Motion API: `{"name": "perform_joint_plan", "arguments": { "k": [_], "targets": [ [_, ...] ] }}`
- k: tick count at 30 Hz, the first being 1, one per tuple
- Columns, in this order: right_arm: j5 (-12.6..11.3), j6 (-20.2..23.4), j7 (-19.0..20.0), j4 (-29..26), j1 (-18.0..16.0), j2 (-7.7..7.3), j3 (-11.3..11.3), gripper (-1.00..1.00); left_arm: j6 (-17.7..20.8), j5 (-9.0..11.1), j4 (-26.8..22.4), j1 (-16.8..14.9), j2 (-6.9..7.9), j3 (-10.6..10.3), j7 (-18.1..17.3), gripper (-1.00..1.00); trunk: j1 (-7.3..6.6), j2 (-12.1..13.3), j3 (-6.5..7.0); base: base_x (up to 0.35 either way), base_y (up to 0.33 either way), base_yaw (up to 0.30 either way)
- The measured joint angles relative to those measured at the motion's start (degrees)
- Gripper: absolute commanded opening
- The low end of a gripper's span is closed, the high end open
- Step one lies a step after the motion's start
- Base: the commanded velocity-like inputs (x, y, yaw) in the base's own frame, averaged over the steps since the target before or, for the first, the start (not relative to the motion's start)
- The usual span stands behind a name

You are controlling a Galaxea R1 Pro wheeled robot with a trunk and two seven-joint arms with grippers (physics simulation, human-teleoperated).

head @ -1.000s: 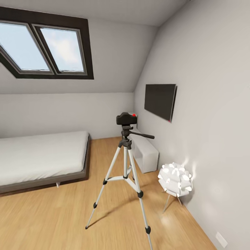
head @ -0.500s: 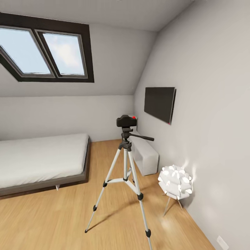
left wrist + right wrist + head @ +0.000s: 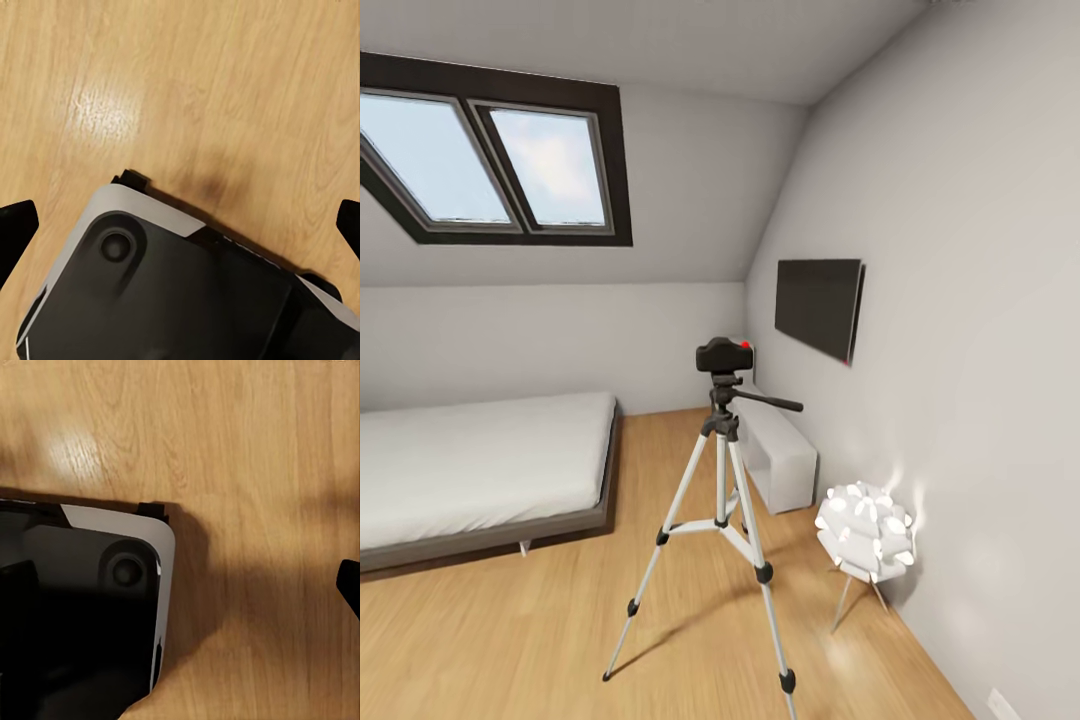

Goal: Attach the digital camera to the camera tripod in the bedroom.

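Camera (image 3: 723,355) sits atop tripod (image 3: 722,500) mid-room, bed (image 3: 480,465) at 9 o'clock, no readable writing; left gripper (image 3: 180,225) fingers spread over floor (image 3: 225,90); right gripper's spread can't be told.

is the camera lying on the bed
No, the camera sits on top of the tripod, standing on the wood floor beside the bed.
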Motion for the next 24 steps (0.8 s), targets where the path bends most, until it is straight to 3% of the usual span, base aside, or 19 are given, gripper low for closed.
{"name": "perform_joint_plan", "arguments": {
  "k": [24],
  "targets": [
    [0.0, 0.1, 0.0, 0.0, 0.0, -0.02, 0.0, 1.00, -0.1, -0.5, -0.1, 0.0, 0.46, -0.5, 0.0, 1.00, 0.00, 0.0, 2.08, 0.000, 0.000, 0.000]
  ]
}}
